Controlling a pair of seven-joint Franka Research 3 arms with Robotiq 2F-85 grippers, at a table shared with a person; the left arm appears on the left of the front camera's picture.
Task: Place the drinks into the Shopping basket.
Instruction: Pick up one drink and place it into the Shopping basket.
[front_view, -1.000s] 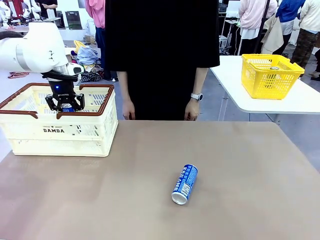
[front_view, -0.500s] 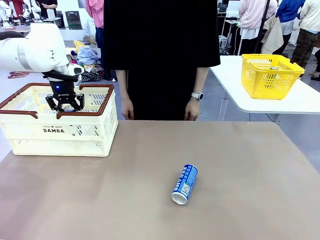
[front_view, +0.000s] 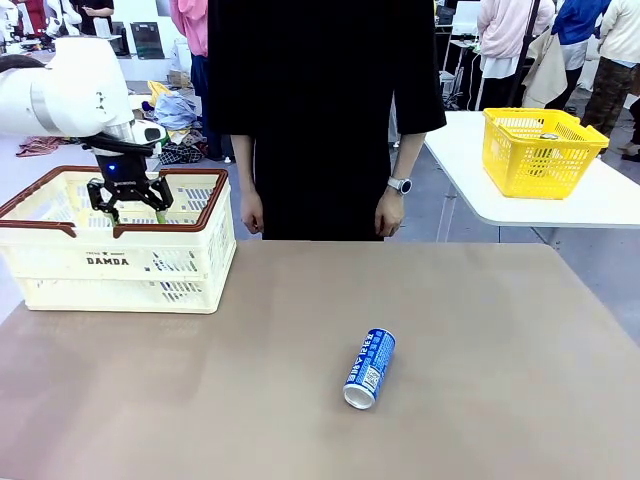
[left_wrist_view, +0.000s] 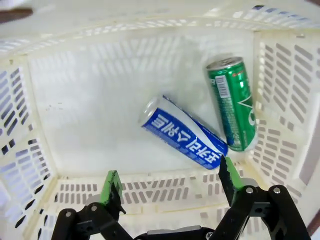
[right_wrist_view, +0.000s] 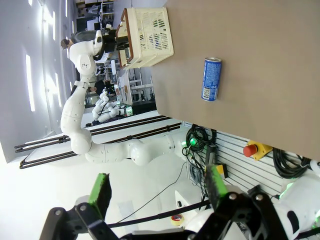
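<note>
Shopping basket (front_view: 120, 262), left on table (front_view: 200, 400): held blue can (left_wrist_view: 182, 132) lying diagonally and green can (left_wrist_view: 232, 102) along one wall. Second blue can (front_view: 370, 367) lay mid-table, one end toward me. I saw left gripper (front_view: 132, 210) over the basket and right gripper (right_wrist_view: 155, 182), both spread wide and empty.

"DAMDA" on Shopping basket (front_view: 60, 278) side

The left arm (front_view: 60, 100) reached in from the robot's left, its wrist turned straight down over the basket (front_view: 190, 262). The left gripper (front_view: 134, 212) hung at about rim height inside the basket's outline, jaws spread wide and holding nothing, its green pads (left_wrist_view: 112, 184) pointing down at the basket's floor. The right gripper (right_wrist_view: 157, 175) was well apart from the basket and faced towards it from a distance, its jaws likewise wide apart and empty.
</note>
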